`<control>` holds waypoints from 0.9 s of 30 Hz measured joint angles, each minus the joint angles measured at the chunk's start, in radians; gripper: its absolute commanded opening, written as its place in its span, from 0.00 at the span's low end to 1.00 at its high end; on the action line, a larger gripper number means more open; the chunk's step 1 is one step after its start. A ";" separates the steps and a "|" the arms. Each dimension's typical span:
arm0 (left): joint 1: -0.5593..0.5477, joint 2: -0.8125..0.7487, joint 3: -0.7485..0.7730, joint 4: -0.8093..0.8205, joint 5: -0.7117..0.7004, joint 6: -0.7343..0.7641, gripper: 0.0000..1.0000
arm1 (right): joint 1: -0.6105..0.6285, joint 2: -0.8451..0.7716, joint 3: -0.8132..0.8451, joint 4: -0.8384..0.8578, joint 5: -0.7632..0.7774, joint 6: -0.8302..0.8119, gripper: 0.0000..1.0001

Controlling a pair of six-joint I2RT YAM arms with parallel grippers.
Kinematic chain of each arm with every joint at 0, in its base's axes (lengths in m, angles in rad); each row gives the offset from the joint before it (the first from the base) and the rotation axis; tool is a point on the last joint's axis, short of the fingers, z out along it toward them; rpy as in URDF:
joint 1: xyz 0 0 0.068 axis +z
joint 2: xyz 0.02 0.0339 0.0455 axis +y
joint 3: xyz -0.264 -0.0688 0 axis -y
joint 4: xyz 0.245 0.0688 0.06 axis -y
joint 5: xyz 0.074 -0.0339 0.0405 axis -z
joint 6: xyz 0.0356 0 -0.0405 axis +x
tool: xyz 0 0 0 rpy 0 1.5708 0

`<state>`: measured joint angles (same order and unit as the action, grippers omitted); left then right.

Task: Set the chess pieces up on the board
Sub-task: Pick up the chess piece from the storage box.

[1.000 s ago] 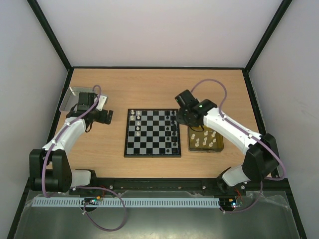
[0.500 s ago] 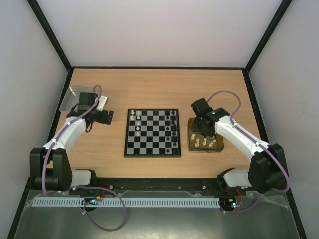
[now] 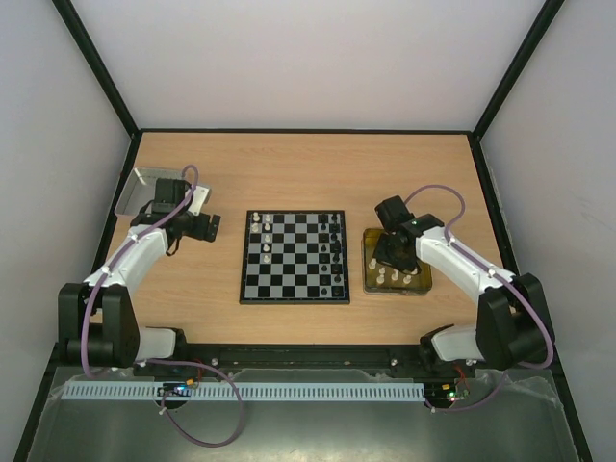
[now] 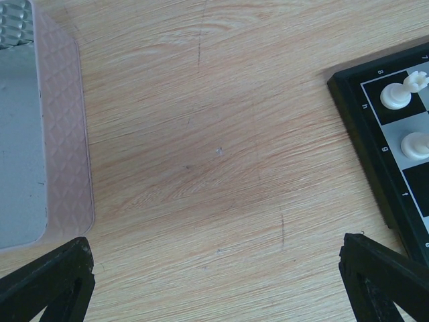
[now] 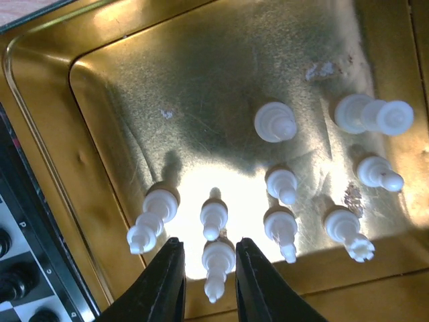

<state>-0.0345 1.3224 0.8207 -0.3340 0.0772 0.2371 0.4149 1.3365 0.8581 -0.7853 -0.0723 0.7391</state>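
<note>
The board [image 3: 295, 300] lies mid-table, with a few white pieces [image 3: 256, 231] on its left column and black pieces [image 3: 334, 252] down its right column. My right gripper [image 3: 390, 252] hangs low over the yellow tray [image 3: 423, 289]. In the right wrist view its jaws [image 5: 209, 243] are slightly open above the white pieces [image 5: 218, 260], with none between them yet. Several white pieces [image 5: 275, 122] stand in the tray [image 5: 100, 168]. My left gripper [image 3: 207, 226] is wide open and empty over bare wood [image 4: 214, 245], left of the board's corner [image 4: 375, 154], where two white pieces [image 4: 397, 94] stand.
A grey metal tray [image 3: 135, 192] sits at the far left; its edge shows in the left wrist view [image 4: 67, 134]. The board's edge with black pieces [image 5: 10, 285] lies just left of the yellow tray. Black frame rails bound the table.
My right gripper moved from the board's right edge to the right and down over the yellow tray, above the white pieces. The left arm has not moved.
</note>
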 measured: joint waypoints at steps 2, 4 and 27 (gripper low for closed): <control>0.000 0.000 0.000 0.000 0.000 0.000 1.00 | -0.004 0.014 0.000 0.017 -0.007 -0.004 0.21; 0.000 0.000 0.000 -0.001 0.000 0.000 1.00 | -0.007 0.028 -0.001 0.030 -0.012 -0.008 0.21; 0.000 0.000 0.000 -0.001 -0.005 0.000 1.00 | -0.042 0.080 -0.072 0.119 -0.054 -0.045 0.19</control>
<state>-0.0349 1.3220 0.8207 -0.3347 0.0727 0.2375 0.3733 1.4170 0.7860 -0.6659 -0.1265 0.6941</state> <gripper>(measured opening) 0.997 0.194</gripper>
